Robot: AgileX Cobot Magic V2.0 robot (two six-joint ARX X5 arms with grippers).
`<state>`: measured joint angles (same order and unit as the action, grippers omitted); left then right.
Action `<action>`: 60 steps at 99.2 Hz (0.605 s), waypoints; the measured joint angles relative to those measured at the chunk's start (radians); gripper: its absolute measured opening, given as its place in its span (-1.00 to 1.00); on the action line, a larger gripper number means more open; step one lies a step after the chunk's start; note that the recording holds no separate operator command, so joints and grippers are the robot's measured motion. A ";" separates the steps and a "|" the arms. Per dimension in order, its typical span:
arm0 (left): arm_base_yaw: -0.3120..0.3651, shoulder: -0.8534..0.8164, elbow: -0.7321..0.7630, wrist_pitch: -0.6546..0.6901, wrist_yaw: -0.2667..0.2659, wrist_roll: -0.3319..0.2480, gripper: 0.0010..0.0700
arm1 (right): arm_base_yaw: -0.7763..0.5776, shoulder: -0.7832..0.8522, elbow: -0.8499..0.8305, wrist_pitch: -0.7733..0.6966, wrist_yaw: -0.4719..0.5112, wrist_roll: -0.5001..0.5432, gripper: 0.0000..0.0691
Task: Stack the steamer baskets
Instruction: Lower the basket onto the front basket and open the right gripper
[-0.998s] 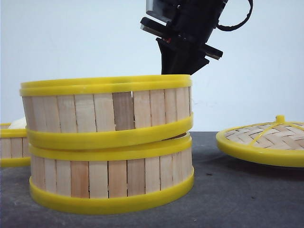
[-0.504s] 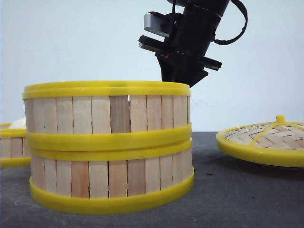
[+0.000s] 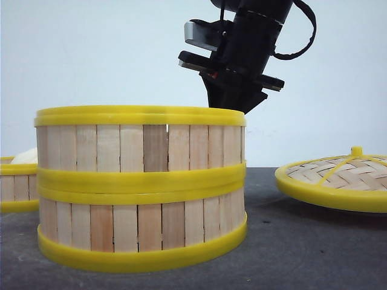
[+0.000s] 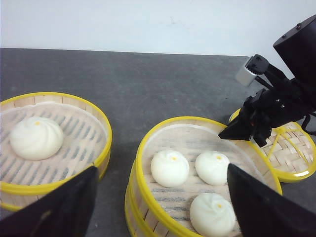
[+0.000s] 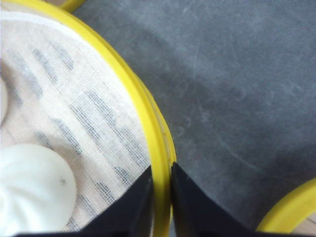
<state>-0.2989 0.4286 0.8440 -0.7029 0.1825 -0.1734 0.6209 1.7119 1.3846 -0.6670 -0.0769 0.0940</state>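
Observation:
Two steamer baskets stand stacked in the front view, the upper basket (image 3: 142,142) level on the lower basket (image 3: 142,226). My right gripper (image 3: 233,103) reaches down behind the stack's far right side. In the right wrist view it (image 5: 162,173) is shut on the upper basket's yellow rim (image 5: 148,123), one finger inside and one outside. My left gripper (image 4: 161,168) hangs open above the stack (image 4: 197,173), which holds three white buns. A third steamer basket (image 4: 49,143) with one bun sits apart on the table, also at the front view's left edge (image 3: 15,187).
A woven bamboo lid (image 3: 338,178) with a yellow rim and knob lies on the dark table to the right of the stack, just behind my right arm (image 4: 281,98). A white wall closes off the back.
The upper basket was tilted on the lower one and has settled level. My right gripper came down a little with the rim held throughout.

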 joint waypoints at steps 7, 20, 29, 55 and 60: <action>0.000 0.000 0.000 0.000 0.000 0.000 0.44 | 0.000 0.000 0.000 0.006 0.000 0.000 -0.39; 0.000 0.000 0.000 0.000 0.000 0.000 0.44 | 0.000 -0.006 0.000 0.041 0.001 0.001 -0.08; 0.000 0.000 0.000 0.000 0.000 0.000 0.44 | -0.002 -0.050 -0.005 0.072 0.012 0.000 -0.05; 0.000 0.000 0.000 0.000 -0.002 0.002 0.44 | 0.010 -0.384 -0.006 0.154 0.077 -0.016 -0.04; 0.000 0.000 0.000 0.001 -0.009 0.003 0.44 | 0.016 -0.446 -0.006 0.151 0.101 -0.029 -0.04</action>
<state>-0.2989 0.4286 0.8440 -0.7017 0.1734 -0.1707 0.6369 1.2659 1.3788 -0.5156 0.0246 0.0650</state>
